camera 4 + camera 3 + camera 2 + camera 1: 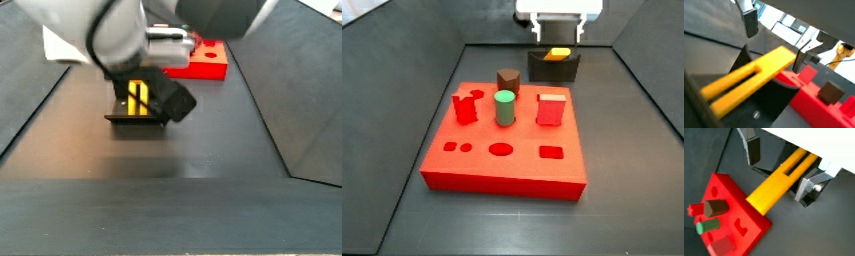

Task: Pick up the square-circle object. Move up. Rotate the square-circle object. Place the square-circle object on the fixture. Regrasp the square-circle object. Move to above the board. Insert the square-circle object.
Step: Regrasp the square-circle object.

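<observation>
The square-circle object is a slim yellow-orange peg with a long slot. It lies across the dark fixture at the back of the floor, with one end pointing toward the red board. My gripper hangs over the fixture and is open. Its silver fingers stand on either side of the peg, and a clear gap shows on one side. The peg rests on the fixture block in a wrist view. A side view shows the peg in the fixture beneath the arm.
On the board stand a green cylinder, a brown peg and two red pieces. Shaped holes lie along its near side. Dark walls slope up round the floor.
</observation>
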Controlling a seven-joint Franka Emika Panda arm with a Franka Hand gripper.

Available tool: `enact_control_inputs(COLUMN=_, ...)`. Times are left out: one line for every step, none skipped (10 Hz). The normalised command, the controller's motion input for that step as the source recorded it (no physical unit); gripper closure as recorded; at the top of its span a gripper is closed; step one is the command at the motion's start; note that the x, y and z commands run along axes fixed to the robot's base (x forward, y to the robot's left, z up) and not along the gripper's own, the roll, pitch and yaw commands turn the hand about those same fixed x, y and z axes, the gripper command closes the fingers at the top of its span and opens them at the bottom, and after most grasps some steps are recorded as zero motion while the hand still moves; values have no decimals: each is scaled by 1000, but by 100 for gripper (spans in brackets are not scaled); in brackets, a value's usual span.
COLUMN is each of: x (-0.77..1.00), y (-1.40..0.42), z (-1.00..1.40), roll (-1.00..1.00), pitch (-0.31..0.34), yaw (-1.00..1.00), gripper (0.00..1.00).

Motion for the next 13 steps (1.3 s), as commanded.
enact_control_inputs(x=-31, y=3, z=1000, roll=30, pitch=24, yaw=9, gripper=0)
enact_control_inputs(x=-38, y=2, z=797, roll=46, pitch=35, yaw=9, gripper=0)
enact_control_inputs(x=-35, y=0, z=620, roll=51, pitch=43, yaw=4, gripper=0)
enact_control_inputs(x=-33, y=3, z=441, roll=53, pitch=54, yaw=-1, gripper=0)
enact_control_inputs(x=-30, y=4, z=260, roll=54, pitch=65, yaw=-5, gripper=0)
enact_control_inputs(x=-1000, y=0, z=0, roll=-77, pitch=80, yaw=31, gripper=0)
enact_control_inputs(x=-1000, y=4, z=-4, roll=-82, pitch=46, yaw=14, gripper=0)
enact_control_inputs(x=-1000, y=4, z=14, roll=-63, pitch=29, yaw=-10, gripper=0)
enact_control_inputs(x=-1000, y=0, z=19, roll=-21, pitch=12, yaw=-38, gripper=0)
enact_control_inputs(x=-1000, y=3, z=17, roll=17, pitch=5, yaw=-48, gripper=0)
enact_control_inputs(x=-1000, y=0, z=25, roll=42, pitch=-4, yaw=-50, gripper=0)
enact_control_inputs(x=-1000, y=-4, z=32, roll=59, pitch=-20, yaw=-51, gripper=0)
enact_control_inputs(x=-986, y=-4, z=30, roll=70, pitch=-42, yaw=-51, gripper=0)
